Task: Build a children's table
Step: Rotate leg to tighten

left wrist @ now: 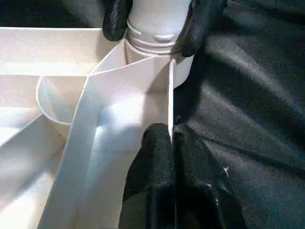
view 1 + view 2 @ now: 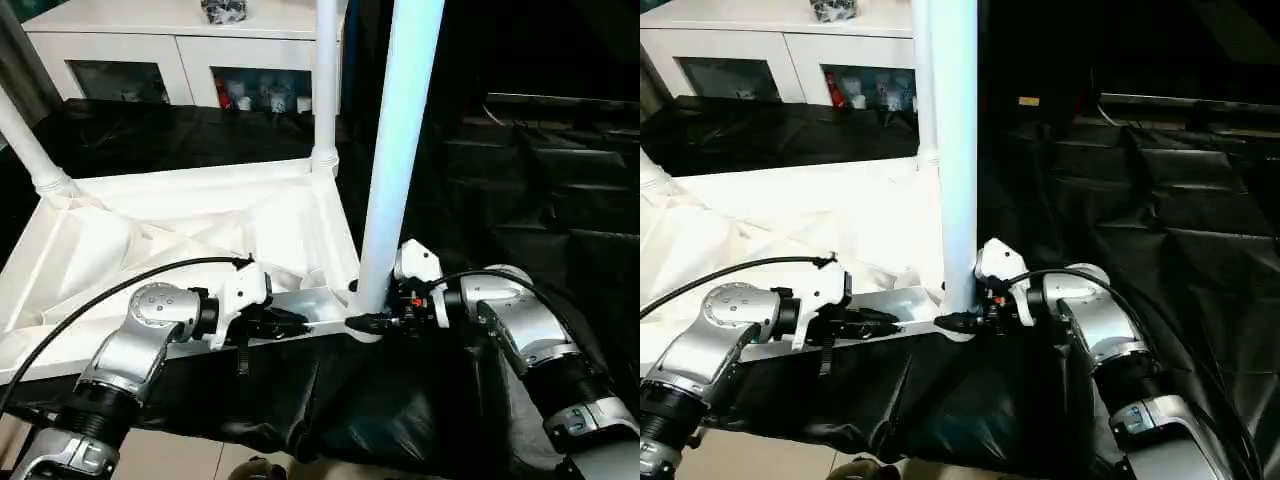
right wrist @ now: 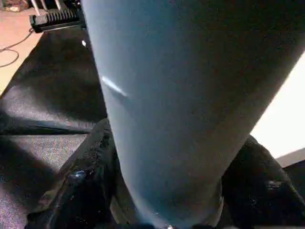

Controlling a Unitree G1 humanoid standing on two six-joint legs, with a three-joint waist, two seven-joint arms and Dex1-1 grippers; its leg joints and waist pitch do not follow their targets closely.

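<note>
Fingers (image 1: 157, 162) of your left gripper (image 2: 285, 322) pinch the tabletop (image 2: 180, 240) rim wall. Right gripper (image 2: 372, 322) fingers (image 1: 202, 21) clasp the leg (image 2: 395, 150) base at its corner socket. Black sheet (image 2: 520, 200) lies beneath, white cabinet (image 2: 180, 50) beyond. Left wrist cam shows socket threads; head cam shows two more legs upright.
</note>
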